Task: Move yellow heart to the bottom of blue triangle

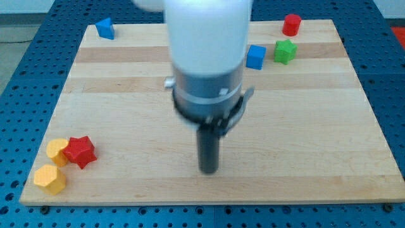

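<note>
here the wooden table point(126, 95) carries at least seven small blocks, and the arm's white and grey body hangs over its middle, ending in the dark rod. my tip point(208, 171) sits on the bare wood a little below the centre of the table, nearer the bottom edge than the top, and touches no block. the tool is only this plain rod, with no jaws to stand apart or together, and it holds nothing. the yellow heart point(57, 151) lies near the bottom-left corner, close to the left edge, with the red star point(80, 151) pressed against its right side. just below them, nearest that corner, is the yellow hexagon point(50, 179), very close to the heart, though whether they touch cannot be told. the blue triangle point(105, 28) stands far off at the top edge, toward the top-left corner, well apart from the heart. toward the top-right corner are three more: the red cylinder point(292, 25) at the top edge, the green star point(285, 51) just below it, and the blue cube point(255, 57) just left of the star, partly behind the arm's body. my tip is well apart from the heart, which lies off to the view's left of it.
</note>
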`<state>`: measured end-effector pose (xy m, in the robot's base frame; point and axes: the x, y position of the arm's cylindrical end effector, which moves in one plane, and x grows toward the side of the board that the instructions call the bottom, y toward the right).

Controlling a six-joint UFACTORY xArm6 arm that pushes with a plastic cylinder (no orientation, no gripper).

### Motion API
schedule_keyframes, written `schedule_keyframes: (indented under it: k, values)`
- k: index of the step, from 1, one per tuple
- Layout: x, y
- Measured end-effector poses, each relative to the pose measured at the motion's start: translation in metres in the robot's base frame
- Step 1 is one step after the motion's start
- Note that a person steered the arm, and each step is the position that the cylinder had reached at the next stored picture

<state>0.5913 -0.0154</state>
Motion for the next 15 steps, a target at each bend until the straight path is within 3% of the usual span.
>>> schedule_keyframes:
  k: [1, 2, 3, 5, 9, 15]
  values:
    - [0.027, -0.02]
    - [0.027, -0.045]
    - [0.027, -0.117]
    - [0.027, -0.171]
    - [-0.048, -0.189]
    - [-0.033, -0.249]
